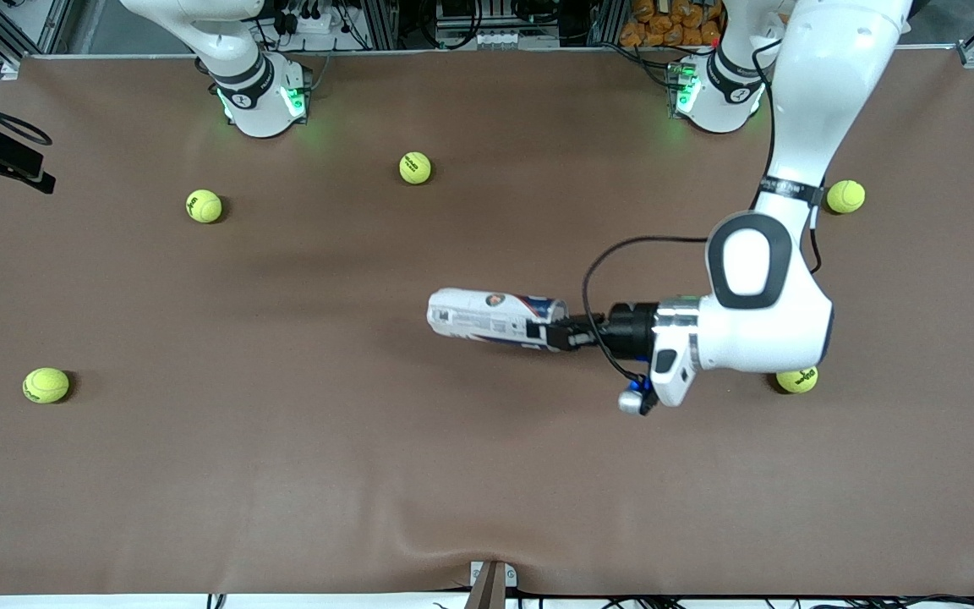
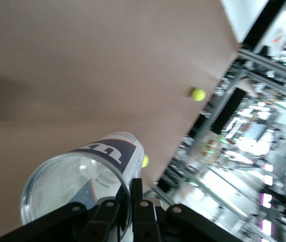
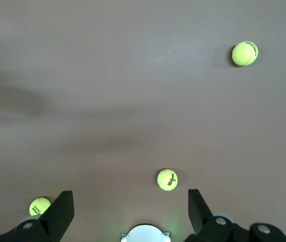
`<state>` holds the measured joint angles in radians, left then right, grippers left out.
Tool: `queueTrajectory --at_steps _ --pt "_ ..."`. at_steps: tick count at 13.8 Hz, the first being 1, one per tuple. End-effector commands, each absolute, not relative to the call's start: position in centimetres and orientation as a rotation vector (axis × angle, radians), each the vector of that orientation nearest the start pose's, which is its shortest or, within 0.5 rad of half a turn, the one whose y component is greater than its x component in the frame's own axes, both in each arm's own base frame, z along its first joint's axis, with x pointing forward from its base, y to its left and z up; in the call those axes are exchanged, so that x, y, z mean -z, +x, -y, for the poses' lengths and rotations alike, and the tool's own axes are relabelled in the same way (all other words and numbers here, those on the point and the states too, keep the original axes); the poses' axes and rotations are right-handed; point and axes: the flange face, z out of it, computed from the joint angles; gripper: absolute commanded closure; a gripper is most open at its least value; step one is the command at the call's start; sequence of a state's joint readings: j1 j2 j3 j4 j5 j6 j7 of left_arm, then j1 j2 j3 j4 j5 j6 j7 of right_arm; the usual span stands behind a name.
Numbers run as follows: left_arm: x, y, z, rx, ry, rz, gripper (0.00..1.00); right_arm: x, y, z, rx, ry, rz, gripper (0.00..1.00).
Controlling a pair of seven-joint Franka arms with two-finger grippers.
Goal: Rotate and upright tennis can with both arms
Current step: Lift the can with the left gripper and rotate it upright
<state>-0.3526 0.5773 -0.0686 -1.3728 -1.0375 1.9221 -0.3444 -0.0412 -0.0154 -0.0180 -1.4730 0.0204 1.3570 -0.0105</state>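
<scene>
The left pincer (image 1: pixel 556 331) clamps the open, silver-rimmed end of the tennis can (image 1: pixel 494 316), a slim clear-plastic cylinder with a white, dark-blue and red label, held on its side over the middle of the matte brown bench (image 1: pixel 284 474). The right pincer (image 3: pixel 131 214) hangs high above the bench, black fingers spread wide and holding nothing. Fuzzy yellow-green tennis balls (image 1: pixel 415 167) lie scattered about.
</scene>
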Motion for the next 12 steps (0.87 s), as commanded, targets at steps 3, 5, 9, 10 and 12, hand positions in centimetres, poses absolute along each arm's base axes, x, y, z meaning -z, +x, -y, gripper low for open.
queueTrajectory --at_steps 3,5,9,10,12 --pt "-46.6 59.1 43.0 0.338 2.539 -0.341 1.00 -66.3 52.9 2.5 -0.153 -3.101 -0.074 0.00" --pt "-47.9 56.6 45.9 0.241 2.666 -0.293 1.00 -66.1 53.0 2.6 -0.158 -3.100 -0.074 0.00" --pt "-46.5 52.1 51.2 -0.045 2.940 -0.178 1.00 -66.1 53.0 2.5 -0.158 -3.101 -0.070 0.00" --pt "-45.4 51.1 52.5 -0.127 3.011 -0.133 1.00 -66.1 53.0 2.5 -0.158 -3.101 -0.070 0.00" --pt "-43.2 49.4 54.4 -0.203 3.090 -0.057 1.00 -66.0 53.1 2.5 -0.160 -3.100 -0.067 0.00"
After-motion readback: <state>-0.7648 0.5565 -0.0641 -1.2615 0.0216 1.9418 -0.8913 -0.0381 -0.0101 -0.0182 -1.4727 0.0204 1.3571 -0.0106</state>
